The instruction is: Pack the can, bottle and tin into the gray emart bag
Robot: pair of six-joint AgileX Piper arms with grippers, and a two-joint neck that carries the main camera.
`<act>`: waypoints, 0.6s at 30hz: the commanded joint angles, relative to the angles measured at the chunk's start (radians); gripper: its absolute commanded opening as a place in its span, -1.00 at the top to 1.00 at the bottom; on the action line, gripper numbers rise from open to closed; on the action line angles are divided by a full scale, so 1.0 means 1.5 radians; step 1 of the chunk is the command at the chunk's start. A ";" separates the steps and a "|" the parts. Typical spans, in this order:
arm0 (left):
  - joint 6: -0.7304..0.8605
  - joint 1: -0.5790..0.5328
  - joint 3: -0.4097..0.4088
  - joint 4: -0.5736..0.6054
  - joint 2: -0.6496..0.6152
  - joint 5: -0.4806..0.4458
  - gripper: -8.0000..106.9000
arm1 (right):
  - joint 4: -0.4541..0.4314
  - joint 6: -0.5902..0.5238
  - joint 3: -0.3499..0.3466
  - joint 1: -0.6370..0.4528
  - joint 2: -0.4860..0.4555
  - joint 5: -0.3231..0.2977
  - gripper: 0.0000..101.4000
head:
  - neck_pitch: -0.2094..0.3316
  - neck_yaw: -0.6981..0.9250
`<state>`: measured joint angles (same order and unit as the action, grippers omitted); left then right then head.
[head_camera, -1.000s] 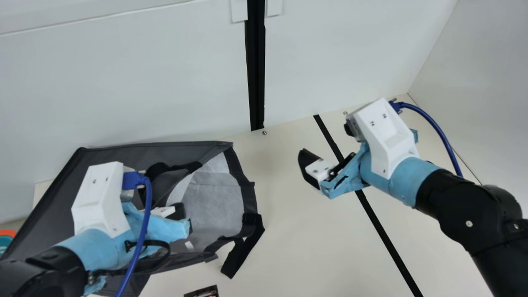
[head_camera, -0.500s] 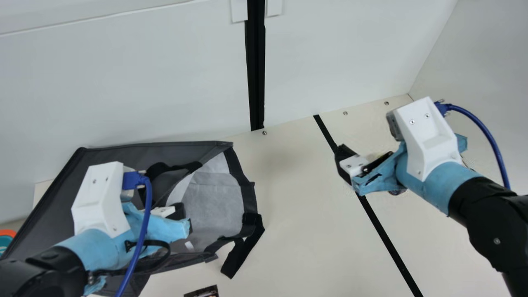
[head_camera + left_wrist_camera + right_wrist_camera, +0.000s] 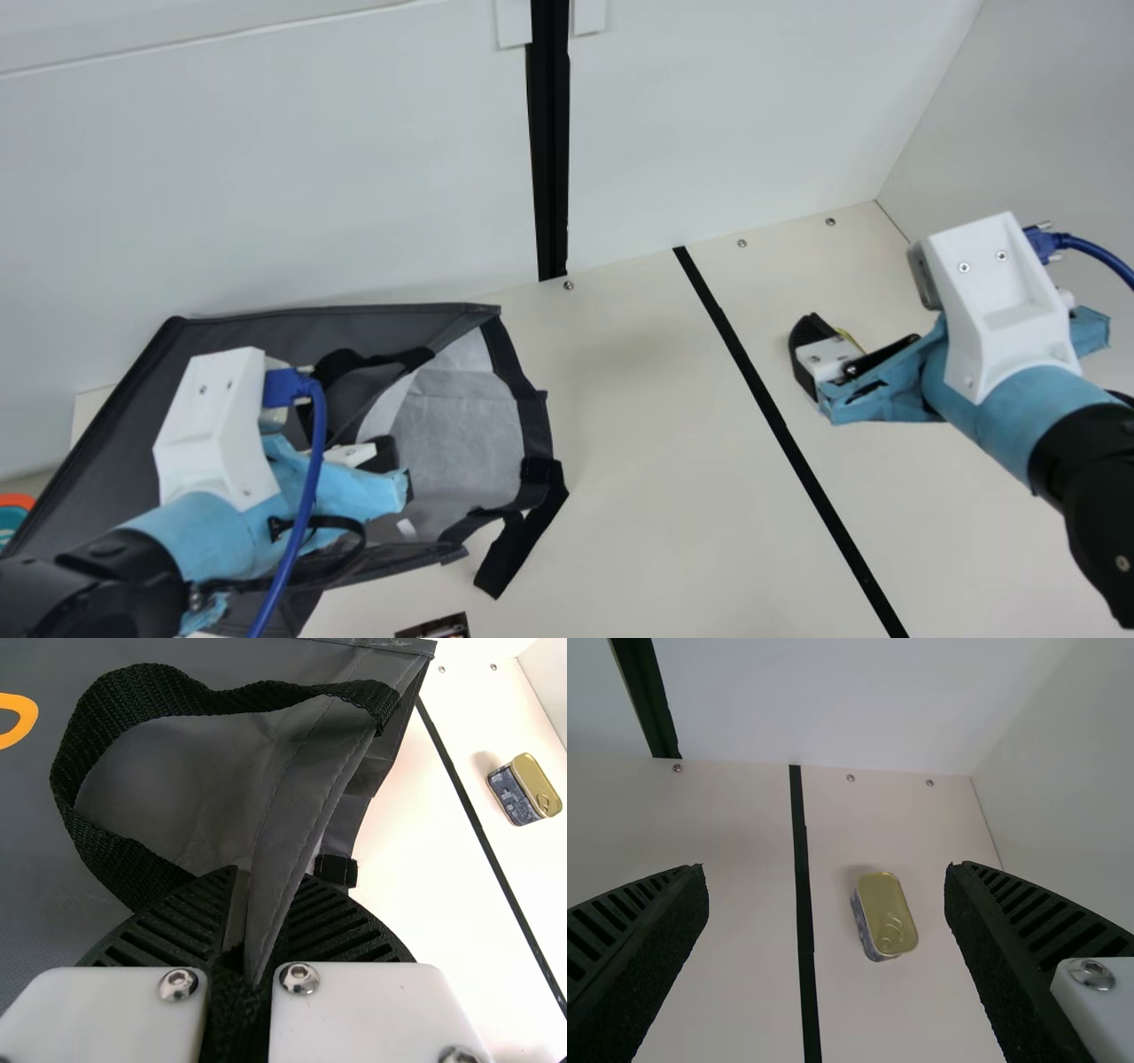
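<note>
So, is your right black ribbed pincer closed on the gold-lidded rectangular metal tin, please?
No, the right pincer stands wide open and the tin lies on the cream table.

Open tabletop [image 3: 638, 443] gave a wide lane between the gray emart bag [image 3: 244, 335] and the right gripper [image 3: 811, 341]. The tin [image 3: 888, 911] had room around it, short of the far wall [image 3: 833, 700]. 2 things obstructed the bag's mouth: the left gripper [image 3: 396, 470] at left, a black strap [image 3: 518, 540] near right.

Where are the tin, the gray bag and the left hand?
Tin [image 3: 887, 908], right wrist view: gold lid.
Gray bag [image 3: 124, 443], main view: dark outer panel.
Left hand [image 3: 271, 877], left wrist view: midway between fingertips.
</note>
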<state>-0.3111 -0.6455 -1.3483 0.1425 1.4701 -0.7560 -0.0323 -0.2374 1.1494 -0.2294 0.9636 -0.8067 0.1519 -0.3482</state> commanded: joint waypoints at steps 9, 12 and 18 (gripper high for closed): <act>0.000 0.000 0.000 0.000 0.000 0.000 0.68 | -0.041 0.031 0.027 -0.011 -0.015 -0.053 -0.79 | 0.015 -0.001; 0.000 0.000 0.000 0.000 0.000 0.000 0.68 | -0.046 0.034 0.035 -0.015 -0.018 -0.070 -0.79 | 0.015 -0.001; 0.000 0.000 0.000 0.000 0.000 0.000 0.68 | -0.036 0.036 0.056 -0.029 -0.024 -0.107 -0.79 | 0.015 -0.001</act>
<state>-0.3111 -0.6455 -1.3483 0.1425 1.4701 -0.7560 -0.0941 -0.1848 1.2290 -0.2722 0.9279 -0.9502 0.1519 -0.3482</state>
